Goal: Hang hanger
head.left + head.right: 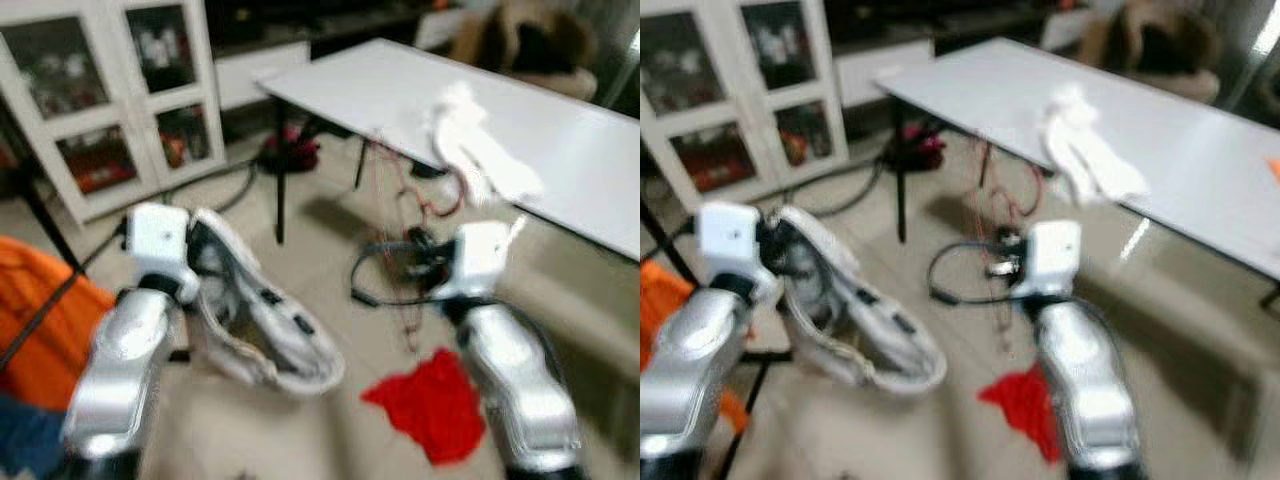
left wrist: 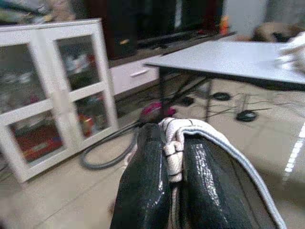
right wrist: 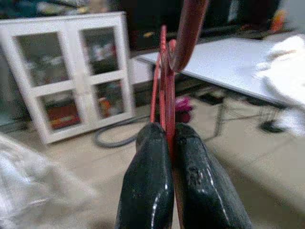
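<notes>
With the right gripper (image 3: 167, 143) pinching the thin red hanger (image 3: 164, 81) and the left gripper (image 2: 174, 157) clamped on a white garment (image 1: 265, 320) near the table (image 1: 560, 150), the wire could twist loose.

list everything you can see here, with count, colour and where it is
hanger: one, red wire, pinched between the right gripper's fingers, rising in front of it
garment: one, white with grey trim, hanging from the left gripper over the floor
table: one, white top on dark legs, ahead and to the right
white cloth: one bundle, lying on the table
red cloth: one, on the floor near the right arm
cabinet: one, white with glass doors, ahead on the left
orange fabric: one piece, far left
hose: one, grey, on the floor by the cabinet
cables: several, dark, on the floor under the table
left gripper: black fingers shut on the garment's edge
right gripper: black fingers shut on the hanger
</notes>
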You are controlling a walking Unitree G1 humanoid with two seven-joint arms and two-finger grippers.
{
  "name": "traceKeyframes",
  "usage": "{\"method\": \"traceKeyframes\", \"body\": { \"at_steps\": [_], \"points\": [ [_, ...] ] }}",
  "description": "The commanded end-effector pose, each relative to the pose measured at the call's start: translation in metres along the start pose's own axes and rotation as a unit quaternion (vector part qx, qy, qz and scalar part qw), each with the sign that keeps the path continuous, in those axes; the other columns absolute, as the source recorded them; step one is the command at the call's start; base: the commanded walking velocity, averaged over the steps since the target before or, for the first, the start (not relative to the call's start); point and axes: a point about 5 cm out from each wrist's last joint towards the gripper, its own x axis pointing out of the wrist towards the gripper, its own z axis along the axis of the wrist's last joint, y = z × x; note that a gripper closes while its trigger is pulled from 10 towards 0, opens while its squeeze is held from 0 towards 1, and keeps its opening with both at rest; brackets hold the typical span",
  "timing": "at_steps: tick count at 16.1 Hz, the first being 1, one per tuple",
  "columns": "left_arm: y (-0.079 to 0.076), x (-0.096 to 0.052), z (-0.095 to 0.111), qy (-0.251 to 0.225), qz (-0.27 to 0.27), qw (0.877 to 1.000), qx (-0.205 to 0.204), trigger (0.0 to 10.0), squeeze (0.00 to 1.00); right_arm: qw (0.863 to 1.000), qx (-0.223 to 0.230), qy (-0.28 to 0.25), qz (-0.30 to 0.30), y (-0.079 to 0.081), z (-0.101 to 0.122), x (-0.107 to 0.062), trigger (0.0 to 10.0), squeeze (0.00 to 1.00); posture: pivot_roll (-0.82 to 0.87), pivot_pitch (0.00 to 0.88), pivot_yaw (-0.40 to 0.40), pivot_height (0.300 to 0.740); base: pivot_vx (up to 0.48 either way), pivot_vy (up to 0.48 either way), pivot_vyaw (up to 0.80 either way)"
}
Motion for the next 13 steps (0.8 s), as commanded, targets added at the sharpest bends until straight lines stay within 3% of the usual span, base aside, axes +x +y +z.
{"method": "traceKeyframes", "body": {
  "at_steps": [1,13],
  "points": [
    [-0.007,0.0015,0.0155,-0.033,-0.01,0.999,0.002,10.0,0.0,1.0,-0.011,-0.013,-0.018,-0.0106,0.006,-0.0013,10.0,0.0,-0.08,0.0,-0.023,0.74,0.431,0.0,0.0],
    [-0.0032,0.0064,0.0188,-0.039,-0.004,0.999,0.008,10.0,0.0,1.0,-0.011,-0.023,-0.011,-0.0116,0.0089,-0.0002,10.0,0.0,-0.08,0.0,-0.024,0.74,0.435,0.0,0.0]
  ]
}}
